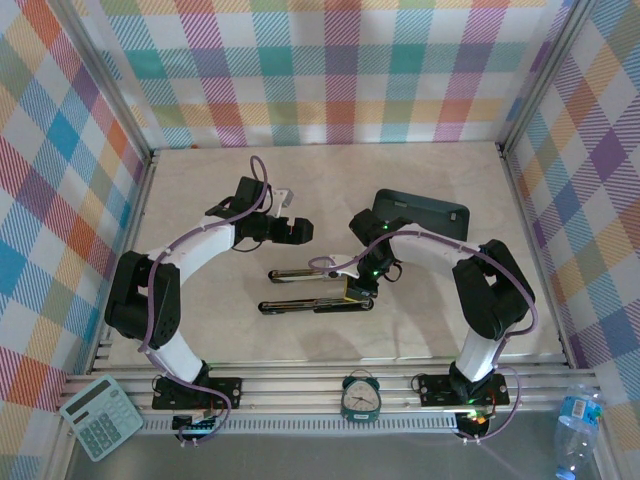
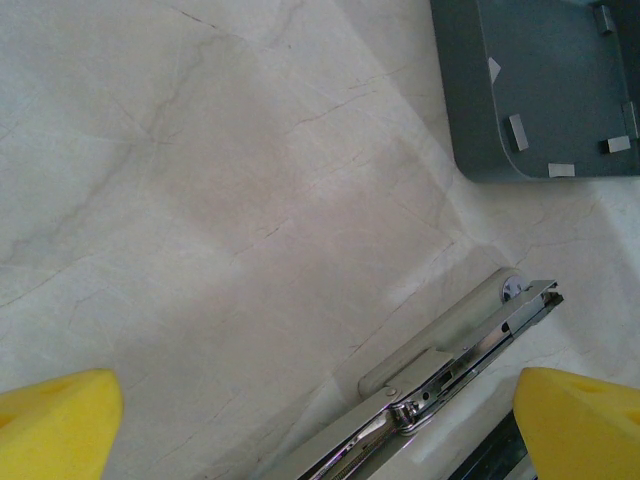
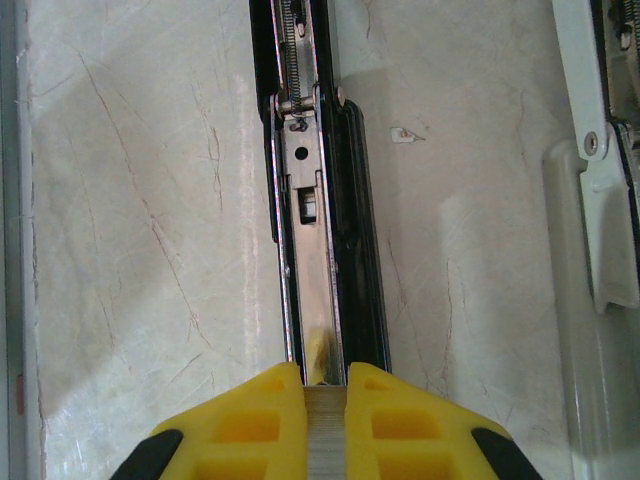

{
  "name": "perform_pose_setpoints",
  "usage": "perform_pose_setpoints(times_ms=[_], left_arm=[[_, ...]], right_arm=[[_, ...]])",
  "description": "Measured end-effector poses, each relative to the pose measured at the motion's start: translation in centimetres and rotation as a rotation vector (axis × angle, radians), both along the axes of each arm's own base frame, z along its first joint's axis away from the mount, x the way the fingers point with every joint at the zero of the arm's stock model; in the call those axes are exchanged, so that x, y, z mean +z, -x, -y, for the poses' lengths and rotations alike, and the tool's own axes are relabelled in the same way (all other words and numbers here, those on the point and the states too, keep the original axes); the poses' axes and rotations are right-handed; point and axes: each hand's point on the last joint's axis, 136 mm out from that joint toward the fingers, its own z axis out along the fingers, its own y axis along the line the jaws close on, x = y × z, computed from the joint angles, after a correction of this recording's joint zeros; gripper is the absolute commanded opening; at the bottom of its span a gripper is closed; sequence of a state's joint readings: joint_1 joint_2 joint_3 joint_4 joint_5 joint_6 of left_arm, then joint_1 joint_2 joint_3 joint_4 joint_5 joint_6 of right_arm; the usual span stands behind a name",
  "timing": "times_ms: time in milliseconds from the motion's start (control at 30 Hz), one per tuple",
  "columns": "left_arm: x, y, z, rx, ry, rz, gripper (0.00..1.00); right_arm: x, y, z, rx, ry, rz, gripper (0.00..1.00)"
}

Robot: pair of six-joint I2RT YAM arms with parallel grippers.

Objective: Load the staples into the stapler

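Right gripper (image 3: 325,378) clamped on staples (image 3: 325,440); left gripper (image 2: 318,425) spread wide, empty.
Strip points into the open stapler (image 3: 312,200) magazine, possibly touching its end; left gripper hovers above bare table behind the stapler.

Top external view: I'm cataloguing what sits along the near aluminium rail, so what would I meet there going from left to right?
Pale green desk calculator → left arm's black base plate → small teal round alarm clock → right arm's black base plate → clear plastic water bottle.
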State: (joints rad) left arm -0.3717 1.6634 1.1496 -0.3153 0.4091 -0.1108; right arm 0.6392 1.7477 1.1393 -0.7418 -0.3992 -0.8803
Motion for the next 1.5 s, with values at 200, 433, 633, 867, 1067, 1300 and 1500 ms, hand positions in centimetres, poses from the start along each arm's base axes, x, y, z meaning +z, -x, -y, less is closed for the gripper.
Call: perform_pose_setpoints(times_ms=[200,433,633,867,1067,1300,1500], left_arm=[[-0.2,0.0,0.0,0.000,-0.002,-0.005,1.00],[-0.2,0.0,0.0,0.000,-0.002,-0.004,1.00],[0.0,-0.2,0.1,0.000,0.000,0.001,1.00],[0.0,-0.2,0.1,0.000,0.000,0.001,1.00],[0.0,-0.2,0.0,0.000,-0.001,0.000,1.00],[-0.1,-0.1,0.0,0.000,-0.002,-0.005,1.00],[-0.1,0.0,0.0,-0.001,-0.003,-0.006,1.00]], right_arm=[[-0.2,0.0,0.1,-0.001,0.008,0.001,0.10],[-0.3,-0.2,0.2,-0.002,0.016,0.008,0.10],[-0.3,-0.2,0.3,-0.002,0.023,0.013,0.10],[-0.3,-0.2,0.4,0.002,0.027,0.020,0.10],[-0.3,0.0,0.9,0.013,0.037,0.035,0.10],[-0.5,0.1,1.3,0.016,0.055,0.043,0.10],[-0.4,0.1,1.4,0.016,0.060,0.044,0.10]])
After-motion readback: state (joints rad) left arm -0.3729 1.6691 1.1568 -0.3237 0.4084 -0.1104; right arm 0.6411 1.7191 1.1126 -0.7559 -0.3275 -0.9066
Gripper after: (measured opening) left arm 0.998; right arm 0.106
